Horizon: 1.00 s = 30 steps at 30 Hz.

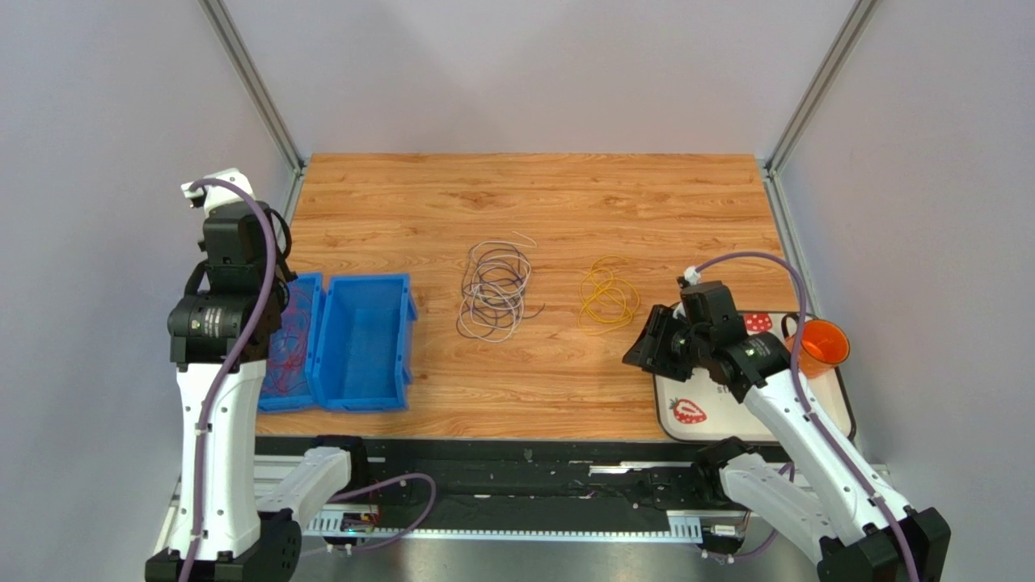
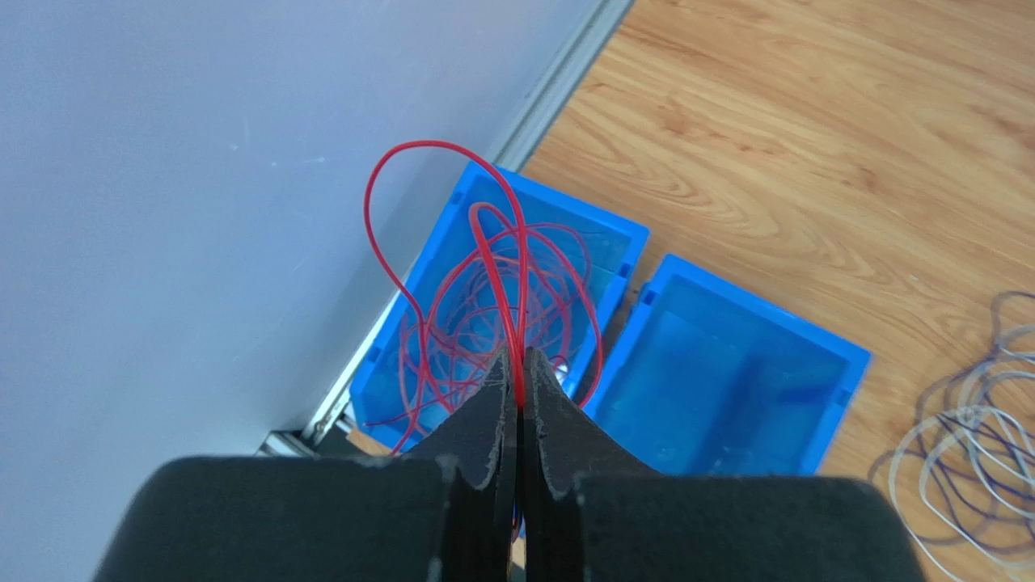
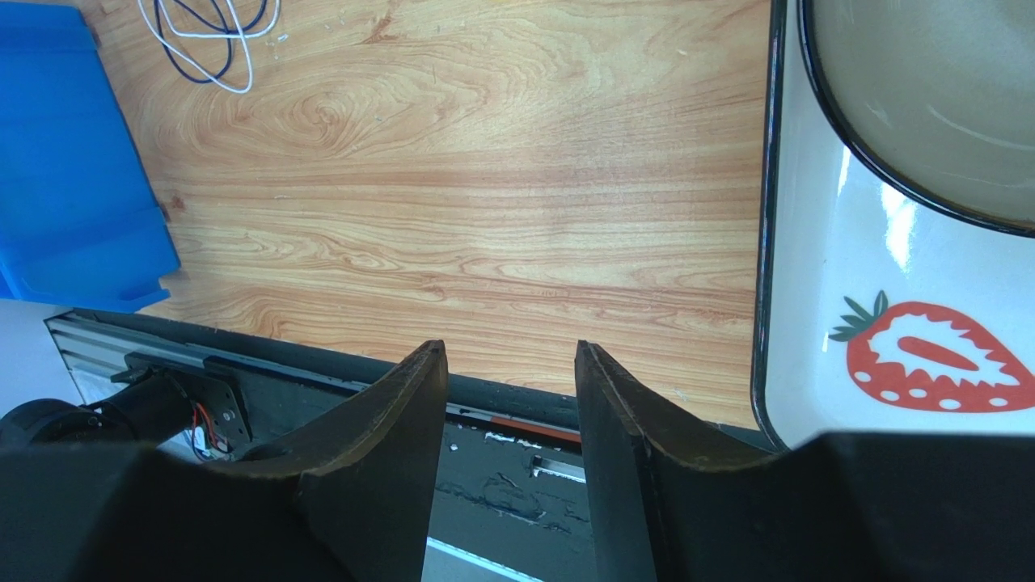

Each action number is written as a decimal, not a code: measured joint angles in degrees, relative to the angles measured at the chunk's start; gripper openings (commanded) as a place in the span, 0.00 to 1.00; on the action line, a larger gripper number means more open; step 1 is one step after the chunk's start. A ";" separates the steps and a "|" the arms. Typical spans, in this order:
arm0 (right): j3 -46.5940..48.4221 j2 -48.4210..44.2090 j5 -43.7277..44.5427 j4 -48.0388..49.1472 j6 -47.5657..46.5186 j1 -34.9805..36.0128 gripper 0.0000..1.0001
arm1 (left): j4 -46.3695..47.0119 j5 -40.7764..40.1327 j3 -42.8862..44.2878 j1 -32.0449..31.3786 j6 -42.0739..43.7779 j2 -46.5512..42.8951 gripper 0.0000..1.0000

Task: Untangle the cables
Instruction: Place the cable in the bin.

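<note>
Over the leftmost blue bin (image 2: 559, 204), the left tool (image 2: 520, 364) pinched a red cable (image 2: 501, 303). The right tool (image 3: 508, 364) gaped empty. A grey-white coil (image 1: 496, 289) and a yellow coil (image 1: 609, 296) lay mid-tabletop (image 1: 535, 200), their strands too fine to separate.

— Where does the right claw (image 3: 510, 354) sit?
— Low in the frame's middle, its two dark fingers apart with nothing between them, over the desk's (image 3: 486, 182) near edge and a black rail (image 3: 304, 376).
— And the cables (image 3: 207, 36)?
— Only white and dark loops at the upper left, to the right of a blue bin (image 3: 67, 182).
— On the right?
— A white tray (image 3: 802, 303) printed with a strawberry (image 3: 929, 358); a round vessel (image 3: 935, 85) with a dark rim rests on it.
</note>
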 measured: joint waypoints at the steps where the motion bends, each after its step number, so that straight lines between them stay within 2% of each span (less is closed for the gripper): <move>1: -0.02 0.11 -0.11 0.02 0.00 0.00 0.47 | 0.35 0.24 -1.53 1.33 -0.17 -0.33 0.00; 6: -0.20 0.94 -0.76 0.13 -0.11 0.00 0.47 | 1.09 2.45 -8.33 9.03 -1.07 -0.94 0.00; 10: -0.20 2.51 -1.46 0.26 -0.28 0.00 0.46 | 2.97 4.74 -12.72 12.61 -2.25 -0.50 0.00; 26: 1.49 4.48 -2.12 -1.07 -0.85 0.00 0.45 | 10.29 12.81 -23.43 19.19 -4.13 2.99 0.00; 27: 1.55 4.72 -2.25 -1.14 -0.81 0.00 0.45 | 10.58 13.33 -23.43 19.41 -4.13 3.04 0.06; 28: 1.55 4.96 -2.38 -1.16 -0.70 0.00 0.45 | 10.99 13.99 -23.43 19.69 -4.13 3.04 0.22; 29: 1.55 5.11 -2.43 -1.25 -0.52 0.09 0.45 | 11.26 14.56 -23.43 20.02 -4.15 3.04 0.60; 30: 1.55 5.18 -2.45 -1.38 -0.35 0.17 0.45 | 11.37 15.13 -23.43 20.41 -3.96 3.08 0.75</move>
